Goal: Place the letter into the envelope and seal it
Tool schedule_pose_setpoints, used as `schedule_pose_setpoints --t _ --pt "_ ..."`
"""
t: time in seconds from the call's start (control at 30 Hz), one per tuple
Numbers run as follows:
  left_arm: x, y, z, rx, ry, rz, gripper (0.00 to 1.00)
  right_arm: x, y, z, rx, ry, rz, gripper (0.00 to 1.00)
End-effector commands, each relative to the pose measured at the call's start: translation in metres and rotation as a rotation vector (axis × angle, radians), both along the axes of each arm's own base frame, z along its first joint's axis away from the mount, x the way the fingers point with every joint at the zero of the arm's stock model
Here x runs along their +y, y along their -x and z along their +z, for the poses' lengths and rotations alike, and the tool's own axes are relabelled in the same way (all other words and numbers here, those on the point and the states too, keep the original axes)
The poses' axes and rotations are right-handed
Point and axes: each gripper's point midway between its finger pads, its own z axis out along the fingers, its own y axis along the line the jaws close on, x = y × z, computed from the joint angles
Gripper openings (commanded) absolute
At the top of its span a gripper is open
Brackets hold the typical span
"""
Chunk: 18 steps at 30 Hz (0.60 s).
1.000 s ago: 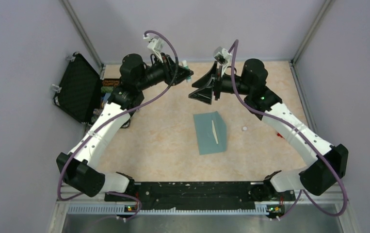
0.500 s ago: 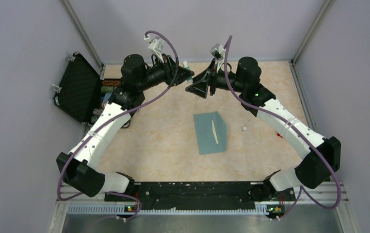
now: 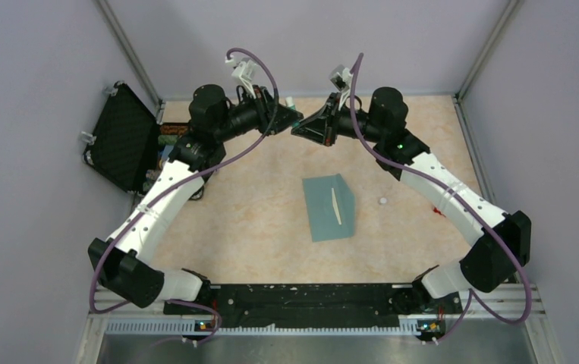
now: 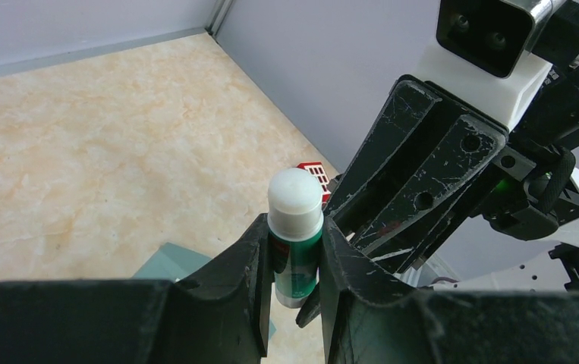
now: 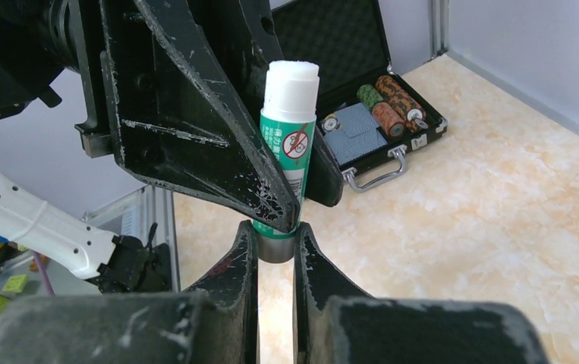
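The teal envelope [image 3: 329, 206] lies flat mid-table with a thin pale strip along it; a corner of the envelope [image 4: 166, 265] shows in the left wrist view. The letter is hidden. Both grippers meet high over the far edge of the table. My left gripper [image 3: 292, 118] [image 4: 295, 236] is shut on the green body of a white-topped glue stick [image 4: 295, 199] [image 5: 287, 144]. My right gripper [image 3: 301, 127] [image 5: 275, 236] is shut on the stick's grey bottom end, its fingers [image 4: 423, 167] right against the left ones.
An open black foam-lined case [image 3: 123, 136] [image 5: 362, 125] with small items stands at the far left. A small white round thing [image 3: 382, 201] lies right of the envelope. A red item [image 3: 439, 211] sits under the right arm. Grey walls enclose the table.
My right gripper swung left up to the left gripper and closed on the bottom of the glue stick. The left gripper and the envelope stayed put.
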Motion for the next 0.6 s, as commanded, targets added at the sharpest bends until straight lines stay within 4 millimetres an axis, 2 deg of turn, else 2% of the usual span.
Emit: schedule_pose_setpoints --t 0.0,0.03,0.07,0.1,0.13,0.23,0.3,0.43,0.5,0.57 --pt "-0.005 0.006 0.010 -0.017 0.012 -0.031 0.00 0.004 0.011 0.026 -0.098 -0.043 0.045 0.00" --pt "-0.004 0.004 0.007 -0.017 0.004 -0.022 0.04 0.004 0.013 0.025 -0.099 -0.039 0.050 0.00" --pt "-0.002 0.002 0.003 -0.019 -0.014 -0.006 0.27 0.003 0.015 0.024 -0.099 -0.033 0.060 0.00" --pt "0.001 0.000 0.000 -0.045 -0.037 0.009 0.39 0.001 0.017 0.022 -0.096 -0.023 0.068 0.00" --pt "0.005 -0.001 -0.003 -0.090 -0.072 0.021 0.45 -0.001 0.020 0.020 -0.092 -0.012 0.077 0.00" --pt "0.026 -0.003 -0.015 -0.183 -0.181 0.064 0.52 -0.014 0.027 0.002 -0.040 0.064 0.081 0.00" --pt "0.038 0.003 -0.023 -0.256 -0.270 0.058 0.55 -0.024 0.032 -0.012 -0.023 0.118 0.090 0.00" --pt "0.056 0.028 -0.040 -0.477 -0.456 -0.013 0.72 -0.045 0.037 -0.042 0.059 0.208 0.074 0.00" --pt "0.063 0.041 -0.047 -0.603 -0.549 -0.070 0.75 -0.051 0.041 -0.056 0.118 0.246 0.069 0.00" --pt "0.069 0.055 -0.045 -0.783 -0.628 -0.114 0.76 -0.055 0.047 -0.071 0.196 0.287 0.075 0.00"
